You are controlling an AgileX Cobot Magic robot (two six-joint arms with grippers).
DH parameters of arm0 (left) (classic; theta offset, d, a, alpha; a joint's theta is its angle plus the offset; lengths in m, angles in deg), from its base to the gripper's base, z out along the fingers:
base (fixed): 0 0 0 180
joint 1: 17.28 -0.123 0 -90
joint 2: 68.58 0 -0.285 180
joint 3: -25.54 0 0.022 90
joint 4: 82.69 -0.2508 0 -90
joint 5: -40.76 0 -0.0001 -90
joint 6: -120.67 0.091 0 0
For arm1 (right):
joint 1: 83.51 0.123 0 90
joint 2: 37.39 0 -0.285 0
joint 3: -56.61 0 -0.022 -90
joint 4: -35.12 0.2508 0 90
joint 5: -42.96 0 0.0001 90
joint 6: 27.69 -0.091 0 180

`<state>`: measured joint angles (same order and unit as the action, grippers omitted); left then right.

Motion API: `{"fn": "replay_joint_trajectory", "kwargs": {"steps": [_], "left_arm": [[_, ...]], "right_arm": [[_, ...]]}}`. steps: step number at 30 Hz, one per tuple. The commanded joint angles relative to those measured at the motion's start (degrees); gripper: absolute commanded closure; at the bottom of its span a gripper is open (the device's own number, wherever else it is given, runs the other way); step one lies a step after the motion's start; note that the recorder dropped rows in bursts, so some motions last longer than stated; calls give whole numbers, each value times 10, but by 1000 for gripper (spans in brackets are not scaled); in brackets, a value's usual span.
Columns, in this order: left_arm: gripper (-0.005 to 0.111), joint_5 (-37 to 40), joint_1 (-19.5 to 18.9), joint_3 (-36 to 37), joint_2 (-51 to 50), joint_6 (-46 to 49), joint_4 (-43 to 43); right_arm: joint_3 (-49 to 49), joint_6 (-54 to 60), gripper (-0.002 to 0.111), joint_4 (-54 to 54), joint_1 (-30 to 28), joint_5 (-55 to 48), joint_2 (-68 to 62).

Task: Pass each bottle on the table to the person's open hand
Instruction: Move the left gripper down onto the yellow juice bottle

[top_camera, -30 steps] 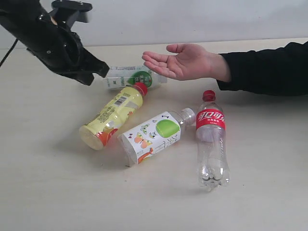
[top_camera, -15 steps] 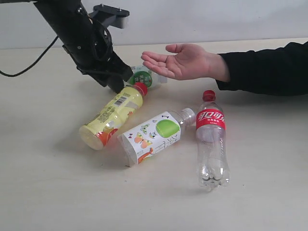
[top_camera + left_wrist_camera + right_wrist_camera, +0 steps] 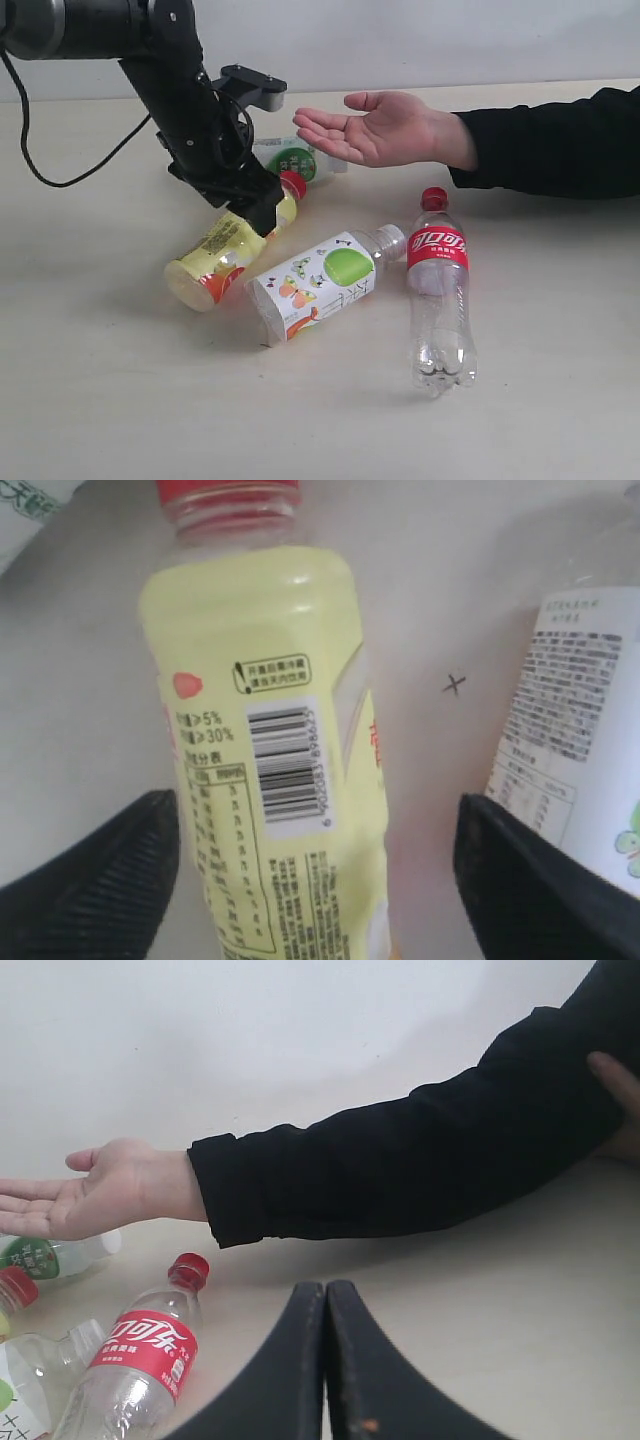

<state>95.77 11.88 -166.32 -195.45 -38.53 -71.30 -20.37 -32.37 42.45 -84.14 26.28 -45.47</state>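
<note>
The yellow juice bottle [image 3: 222, 252] lies on its side on the table [image 3: 100, 400], red cap toward the hand. My left gripper [image 3: 258, 212] is open and low over its upper half. In the left wrist view the juice bottle [image 3: 260, 730] lies between the fingers [image 3: 100, 880], with a gap on each side. One white-labelled bottle [image 3: 320, 280] lies beside it, another white-labelled bottle [image 3: 295, 160] behind the arm. The cola bottle [image 3: 438, 290] lies to the right. The person's open hand [image 3: 380, 128] waits palm up. My right gripper [image 3: 325, 1300] is shut and empty, out of the exterior view.
The black sleeve [image 3: 550, 140] lies across the table's far right. In the right wrist view the cola bottle [image 3: 135, 1360] and the hand [image 3: 80, 1195] lie beyond the shut fingers. A black cable [image 3: 60, 180] trails from the left arm.
The left arm has swung from the far left toward the middle and come down, its open gripper now over the yellow juice bottle. The bottles and the hand have not moved.
</note>
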Motion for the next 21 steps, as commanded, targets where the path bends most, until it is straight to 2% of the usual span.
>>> {"fn": "replay_joint_trajectory", "kwargs": {"steps": [1,21], "left_arm": [[33,-16,2,-3,-9,2,-2],[33,-24,2,-3,-45,13,-6]], "right_arm": [[-2,1,108,-1,-4,3,3],[-2,1,108,-1,-4,3,3]]}}
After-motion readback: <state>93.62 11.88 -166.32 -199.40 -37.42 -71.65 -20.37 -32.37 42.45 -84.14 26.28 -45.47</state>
